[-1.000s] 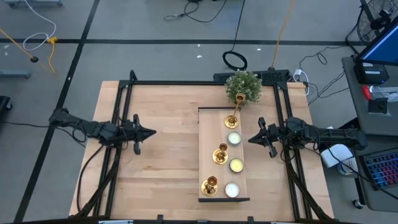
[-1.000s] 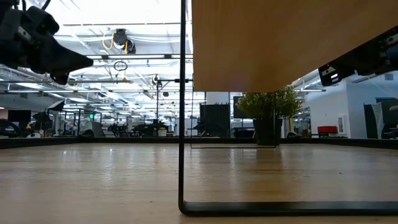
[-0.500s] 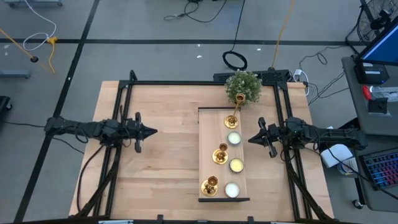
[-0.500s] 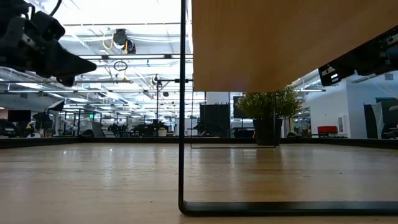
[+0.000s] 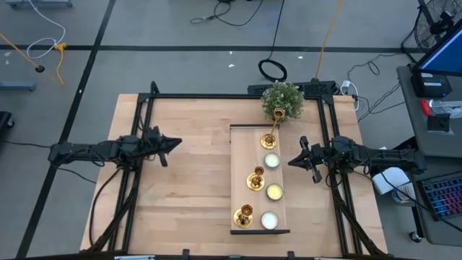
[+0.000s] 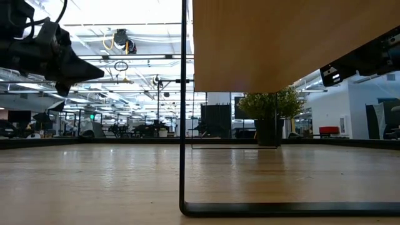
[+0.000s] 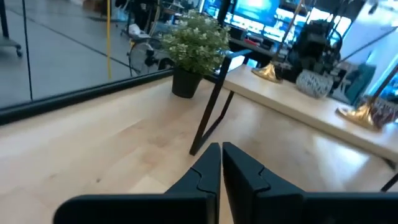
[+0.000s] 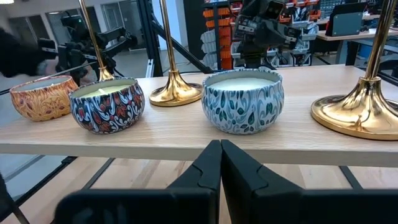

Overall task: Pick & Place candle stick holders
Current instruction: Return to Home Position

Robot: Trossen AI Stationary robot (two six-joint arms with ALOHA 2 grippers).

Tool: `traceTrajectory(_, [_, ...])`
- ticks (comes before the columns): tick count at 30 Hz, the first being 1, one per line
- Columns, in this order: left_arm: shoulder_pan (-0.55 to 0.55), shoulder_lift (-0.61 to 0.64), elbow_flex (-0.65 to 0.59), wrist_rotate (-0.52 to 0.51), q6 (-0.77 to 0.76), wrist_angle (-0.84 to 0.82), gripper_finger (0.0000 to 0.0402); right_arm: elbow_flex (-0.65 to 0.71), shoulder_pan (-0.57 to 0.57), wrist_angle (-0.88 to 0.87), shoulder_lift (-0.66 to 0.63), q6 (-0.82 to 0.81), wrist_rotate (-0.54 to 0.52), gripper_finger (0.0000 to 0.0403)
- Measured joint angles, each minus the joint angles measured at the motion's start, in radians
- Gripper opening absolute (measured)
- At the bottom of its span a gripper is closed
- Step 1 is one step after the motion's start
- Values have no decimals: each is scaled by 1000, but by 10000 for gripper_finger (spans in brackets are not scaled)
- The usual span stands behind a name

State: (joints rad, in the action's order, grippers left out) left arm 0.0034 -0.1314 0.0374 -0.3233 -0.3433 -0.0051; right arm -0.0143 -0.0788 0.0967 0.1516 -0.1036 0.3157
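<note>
Seen from above, the three shiny gold metal candle stick holders (image 5: 255,179) stand in a line down the pale wooden shelf on black metal legs (image 5: 242,155), right of the frame's centre, with round patterned tin candles (image 5: 274,191) beside them and a bushy green potted plant (image 5: 282,100) just beyond the shelf's upper end. The left gripper (image 5: 178,143) hangs left of centre, well apart from the shelf. The right gripper (image 5: 290,162) hovers just beside its right edge. Both have their fingers pressed together, holding nothing. Placing looks finished, so the step in hand seems to be the retreat to rest, which calls for drawing each arm back clear of the shelf.
</note>
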Motion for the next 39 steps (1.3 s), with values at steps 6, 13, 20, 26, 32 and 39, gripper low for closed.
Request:
traceTrajectory(6, [4, 0, -1, 0, -28, 9, 31, 0, 0, 0, 0, 0, 0, 9])
traceTrajectory(13, [4, 0, -1, 1, -29, 14, 32, 0, 0, 0, 0, 0, 0, 8])
traceTrajectory(20, [4, 0, -1, 2, -28, 15, 33, 0, 0, 0, 0, 0, 0, 9])
traceTrajectory(26, [4, 0, -1, 3, -28, 15, 33, 0, 0, 0, 0, 0, 0, 9])
traceTrajectory(32, [4, 0, -1, 3, -28, 15, 33, 0, 0, 0, 0, 0, 0, 8])
traceTrajectory(39, [4, 0, -1, 3, -28, 15, 33, 0, 0, 0, 0, 0, 0, 8])
